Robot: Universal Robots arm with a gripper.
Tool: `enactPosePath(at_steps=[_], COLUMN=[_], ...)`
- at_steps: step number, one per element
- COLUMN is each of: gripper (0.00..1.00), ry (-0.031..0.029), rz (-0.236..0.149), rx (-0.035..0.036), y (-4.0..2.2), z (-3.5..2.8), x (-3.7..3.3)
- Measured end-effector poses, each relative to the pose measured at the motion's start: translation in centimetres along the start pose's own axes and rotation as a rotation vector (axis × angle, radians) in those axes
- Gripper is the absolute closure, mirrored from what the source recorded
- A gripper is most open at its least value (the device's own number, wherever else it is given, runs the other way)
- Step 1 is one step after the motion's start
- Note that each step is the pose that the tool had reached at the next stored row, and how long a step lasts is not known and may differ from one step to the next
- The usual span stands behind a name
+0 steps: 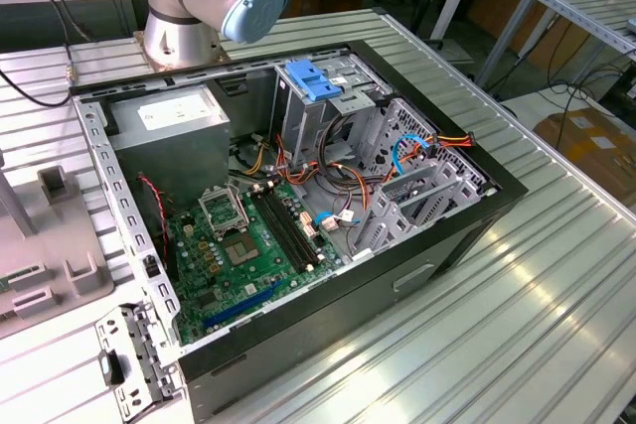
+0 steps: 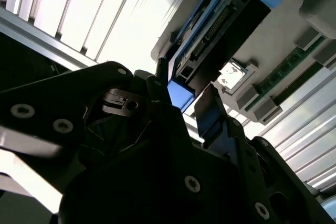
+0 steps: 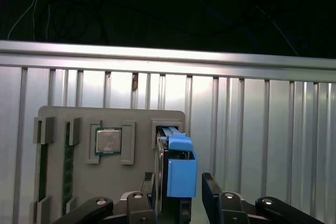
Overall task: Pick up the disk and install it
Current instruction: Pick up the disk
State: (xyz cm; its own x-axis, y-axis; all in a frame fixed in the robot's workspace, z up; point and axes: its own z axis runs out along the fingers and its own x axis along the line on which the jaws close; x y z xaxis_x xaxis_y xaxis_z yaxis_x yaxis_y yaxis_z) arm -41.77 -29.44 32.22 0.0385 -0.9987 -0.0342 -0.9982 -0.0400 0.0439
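The disk [image 3: 176,153] is a black drive with blue rails and a blue tab. It stands on edge in a slot of a grey holder plate [image 3: 63,119] on the ribbed metal table. In both wrist views my gripper [image 3: 178,195] straddles the tab end of the disk, one finger [image 3: 148,190] close against one side and the other finger [image 3: 211,192] a small gap off the other side. The second wrist view shows the disk [image 2: 220,30] from near its edge, and the gripper [image 2: 184,98] stands open around the blue tab.
The open computer case [image 1: 437,235] lies on the table, with a pale-blue ribbed clip [image 1: 313,78] on its drive cage and a grey box with a white label [image 1: 169,121]. The holder also carries a processor chip [image 3: 107,141] and memory sticks [image 3: 67,166]. The arm's base [image 1: 189,7] stands behind the case.
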Motion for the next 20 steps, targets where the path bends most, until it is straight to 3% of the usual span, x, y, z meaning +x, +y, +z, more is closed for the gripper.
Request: enactPosePath(at_steps=[5,8,20], gripper=[0.52,0.52,0.52], ry=[0.0,0.0,0.0], rz=[0.0,-0.001,-0.001], rx=[0.0,-0.0001,0.0], y=[-0.02,-0.06,-0.11], z=[0.39,1.28,2.5], x=[0.01,0.04,0.09])
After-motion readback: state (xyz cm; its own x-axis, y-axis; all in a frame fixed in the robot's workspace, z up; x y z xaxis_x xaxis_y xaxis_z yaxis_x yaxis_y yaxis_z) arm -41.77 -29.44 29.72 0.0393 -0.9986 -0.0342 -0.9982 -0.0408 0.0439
